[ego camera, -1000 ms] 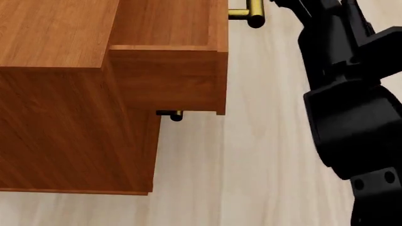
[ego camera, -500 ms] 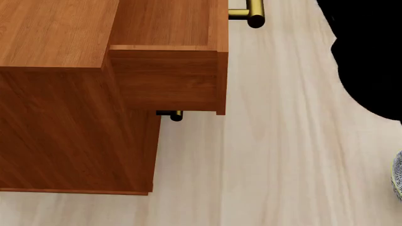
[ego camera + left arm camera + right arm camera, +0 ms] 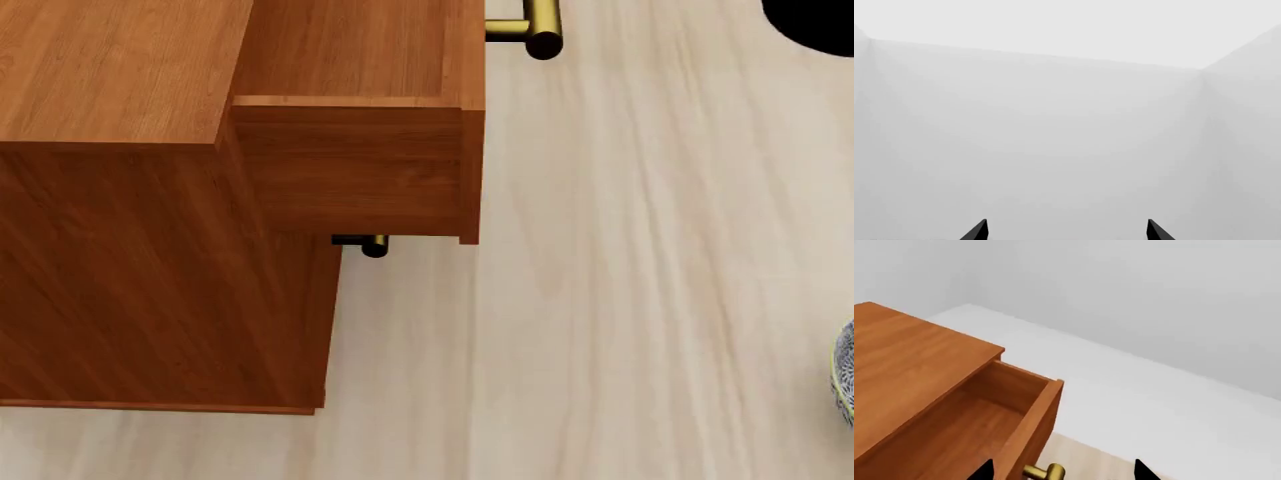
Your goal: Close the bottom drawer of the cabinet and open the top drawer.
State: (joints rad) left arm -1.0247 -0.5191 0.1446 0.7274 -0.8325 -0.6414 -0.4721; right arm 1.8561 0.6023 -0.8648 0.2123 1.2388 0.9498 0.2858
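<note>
Since a second earlier, the right arm had risen almost clear of the head view. At left stood the cabinet (image 3: 120, 250), its top drawer (image 3: 360, 150) pulled out. Above its brass handle (image 3: 1044, 472) hung the right gripper (image 3: 1062, 471), jaws wide, holding nothing. The left gripper (image 3: 1067, 231), equally wide, faced blank wall.

Pale cream wood-grain surface (image 3: 627, 300) filling the head view from 12 through 3 to 6 o'clock, streaked lengthwise with faint grey-brown grain, evenly lit with only a soft shadow toward 9 o'clock. Plain grey-white walls (image 3: 1054, 140) in the left wrist view, meeting at two dim corners under a brighter flat plane (image 3: 1054, 25), whether ceiling or floor impossible to tell. Same bare, matte wall (image 3: 1154, 300) in the right wrist view, above a white level surface (image 3: 1154, 415) bordering a strip of pale wood (image 3: 1081, 460); diffuse, shadowless light throughout.
</note>
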